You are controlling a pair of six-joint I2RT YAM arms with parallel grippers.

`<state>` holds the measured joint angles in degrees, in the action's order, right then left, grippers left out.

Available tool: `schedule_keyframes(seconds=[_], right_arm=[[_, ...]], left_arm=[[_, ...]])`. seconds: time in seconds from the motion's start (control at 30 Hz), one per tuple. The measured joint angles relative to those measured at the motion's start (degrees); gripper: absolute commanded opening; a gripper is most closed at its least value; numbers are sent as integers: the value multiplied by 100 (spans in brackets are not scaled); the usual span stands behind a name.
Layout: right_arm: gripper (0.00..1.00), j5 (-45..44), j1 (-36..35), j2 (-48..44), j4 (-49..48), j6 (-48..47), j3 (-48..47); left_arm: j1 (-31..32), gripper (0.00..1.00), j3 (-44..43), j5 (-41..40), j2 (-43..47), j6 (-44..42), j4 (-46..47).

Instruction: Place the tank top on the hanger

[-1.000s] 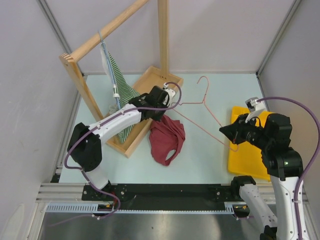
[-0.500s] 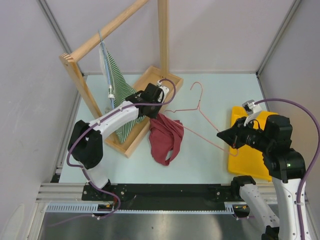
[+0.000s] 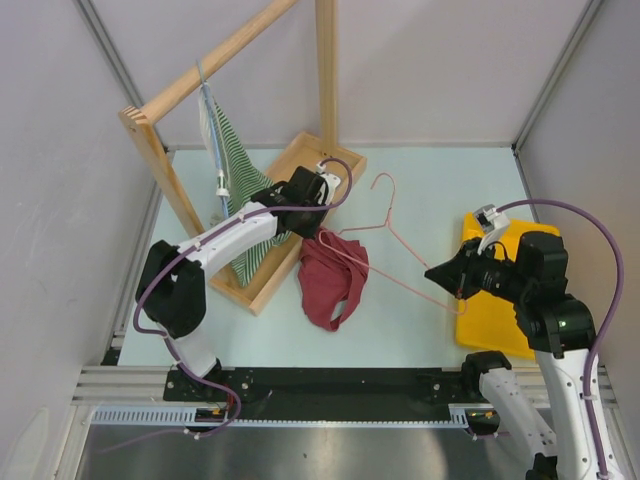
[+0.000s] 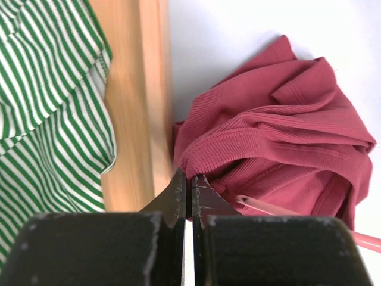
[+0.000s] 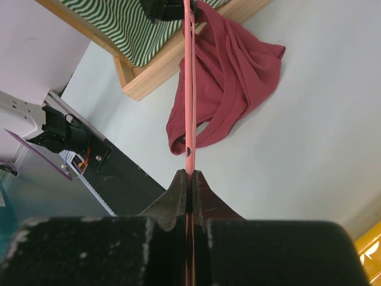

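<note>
The maroon tank top (image 3: 335, 280) lies crumpled on the table, its upper edge lifted. My left gripper (image 3: 312, 228) is shut on that edge of the tank top (image 4: 280, 137), next to the wooden base. The pink wire hanger (image 3: 385, 232) is held above the table, its left end at the top's raised edge and its hook (image 3: 383, 186) pointing away. My right gripper (image 3: 452, 283) is shut on the hanger's right corner; in the right wrist view the wire (image 5: 189, 89) runs straight out from the jaws toward the tank top (image 5: 229, 77). A piece of the wire (image 4: 286, 210) shows over the cloth.
A wooden rack (image 3: 200, 70) with a tray base (image 3: 290, 165) stands at the back left, holding a green-and-white striped garment (image 3: 238, 175) on a pale hanger. A yellow tray (image 3: 500, 300) lies at the right under my right arm.
My right gripper moved left with the hanger, bringing its left end to the tank top. My left gripper barely moved and stayed shut on the top's edge.
</note>
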<state>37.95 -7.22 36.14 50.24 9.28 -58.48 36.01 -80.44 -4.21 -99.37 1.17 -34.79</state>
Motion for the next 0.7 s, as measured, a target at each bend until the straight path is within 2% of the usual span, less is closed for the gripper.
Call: schedule_keyframes(seconds=[0.37, 0.7], right_arm=[[0, -326, -365, 15, -385, 81, 328], [0, -1088, -1421, 195, -1001, 396, 708]], left_arm=[[0, 0, 0, 527, 61, 35, 11], [0, 0, 0, 920, 361, 42, 44]])
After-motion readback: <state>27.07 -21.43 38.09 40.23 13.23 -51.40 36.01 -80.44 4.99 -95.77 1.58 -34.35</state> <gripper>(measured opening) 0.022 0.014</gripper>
